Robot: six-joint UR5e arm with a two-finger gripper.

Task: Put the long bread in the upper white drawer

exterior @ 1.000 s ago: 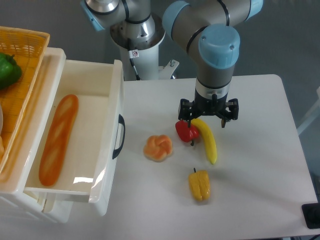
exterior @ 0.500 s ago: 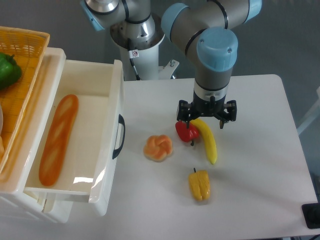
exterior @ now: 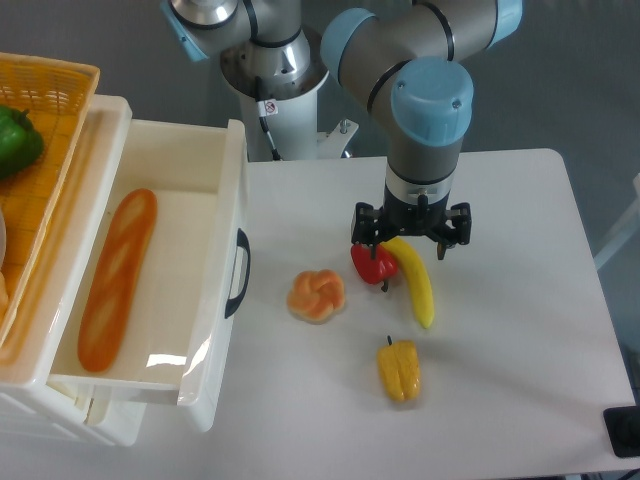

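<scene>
The long bread [exterior: 117, 279] lies lengthwise on the floor of the upper white drawer [exterior: 224, 190], which is pulled out at the left with its dark handle [exterior: 240, 272] facing the table. My gripper [exterior: 410, 234] hangs over the middle of the table, far right of the drawer, above a red pepper [exterior: 372, 263] and a banana [exterior: 414, 280]. Its open fingers show from above, and I see nothing held in it.
A knotted bun [exterior: 316, 296] and a yellow pepper [exterior: 399, 369] lie on the white table [exterior: 520, 300]. An orange wicker basket [exterior: 45, 90] with a green pepper [exterior: 17, 140] sits on top of the drawer unit at the far left. The robot base [exterior: 275, 90] stands behind.
The arm has drifted a few pixels to the left above the red pepper and banana. The bread and drawer have not moved.
</scene>
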